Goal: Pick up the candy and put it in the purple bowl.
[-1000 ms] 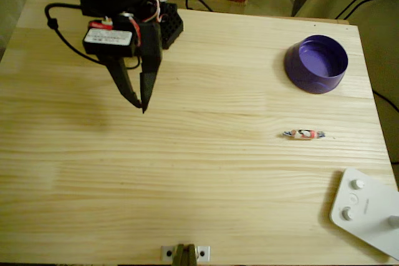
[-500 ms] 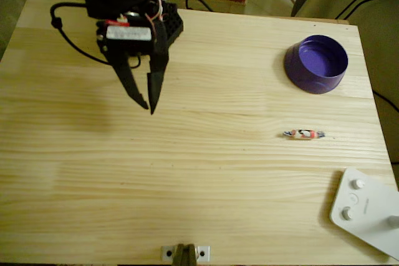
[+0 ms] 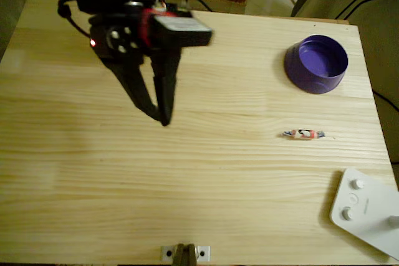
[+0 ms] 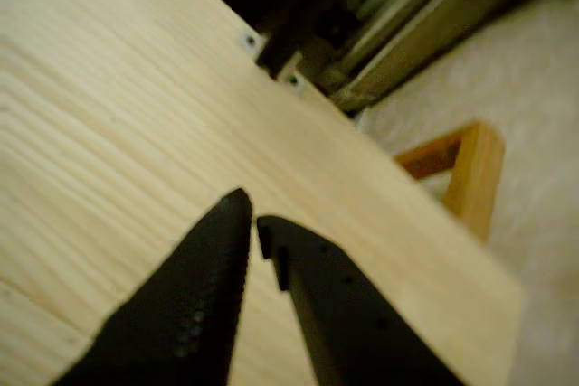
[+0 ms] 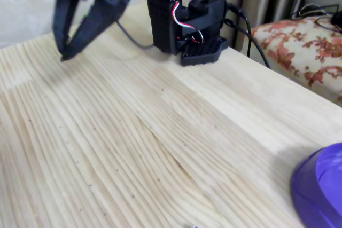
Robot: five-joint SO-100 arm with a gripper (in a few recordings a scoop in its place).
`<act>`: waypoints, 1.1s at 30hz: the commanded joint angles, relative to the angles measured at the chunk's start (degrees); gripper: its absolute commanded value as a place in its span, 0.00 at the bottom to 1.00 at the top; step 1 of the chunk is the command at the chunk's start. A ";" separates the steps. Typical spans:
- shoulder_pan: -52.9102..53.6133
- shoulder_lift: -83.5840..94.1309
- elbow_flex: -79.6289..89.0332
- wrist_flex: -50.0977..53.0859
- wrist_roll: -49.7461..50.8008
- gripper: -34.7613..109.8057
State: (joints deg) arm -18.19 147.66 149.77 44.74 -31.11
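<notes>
Pale grained wood table (image 3: pixel 206 179); smooth purple plastic bowl (image 3: pixel 316 63); matt black plastic jaws.

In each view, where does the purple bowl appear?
Overhead view: purple bowl upper right, above the candy.
Wrist view: not in it.
Fixed view: bowl at the bottom right corner, cut by the edge.
Shared landmark: the gripper, its fingertips together above the wooden table.

The black arm reaches out from the tabletop's far-left corner in the overhead view. Its gripper (image 3: pixel 161 116) points down above the wood, fingertips together.
</notes>
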 commanded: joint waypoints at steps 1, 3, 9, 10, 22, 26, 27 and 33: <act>-3.60 -8.79 -13.54 2.46 -9.23 0.24; -5.36 -11.60 -16.70 4.22 -11.07 0.24; -12.74 -17.75 -25.93 11.34 -13.18 0.24; -14.06 -19.07 -27.69 13.01 -13.36 0.24; -26.72 -38.76 -47.46 30.15 -17.49 0.24; -30.06 -46.05 -55.81 35.42 -20.39 0.24; -30.94 -47.90 -58.01 36.21 -20.13 0.24; -34.72 -57.39 -68.47 38.14 -10.46 0.24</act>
State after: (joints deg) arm -50.45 90.88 90.26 82.09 -45.88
